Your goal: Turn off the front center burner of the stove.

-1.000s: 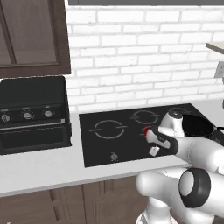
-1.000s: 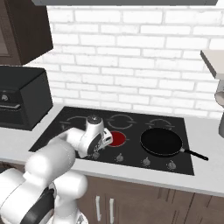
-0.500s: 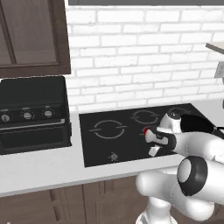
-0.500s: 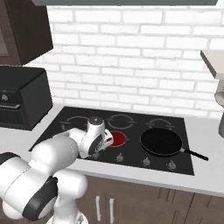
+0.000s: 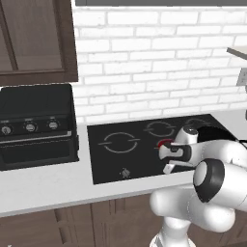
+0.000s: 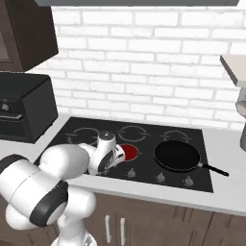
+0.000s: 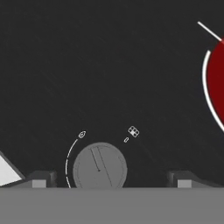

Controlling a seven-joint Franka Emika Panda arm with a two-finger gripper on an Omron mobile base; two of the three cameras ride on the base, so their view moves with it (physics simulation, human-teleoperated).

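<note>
The stove [image 5: 140, 157] is a black glass cooktop set in the pale counter. Its front center burner [image 5: 165, 143] glows solid red, also in the right base view [image 6: 129, 153] and at the right edge of the hand view [image 7: 217, 83]. My gripper [image 5: 169, 166] hangs low over the stove's front strip, just left of the red burner [image 6: 99, 168]. In the hand view the gripper [image 7: 113, 179] is open. Its fingertips [image 7: 41, 179] stand wide on both sides of a grey knob [image 7: 99, 166] without touching it.
A black frying pan [image 6: 177, 156] sits on the stove's right burner, its handle pointing right. More grey knobs [image 6: 161, 178] line the front strip. A boxy black countertop oven [image 5: 36, 120] stands left of the stove. A brick wall runs behind.
The hand has hardly moved over the knob row. The arm's elbow has risen a little.
</note>
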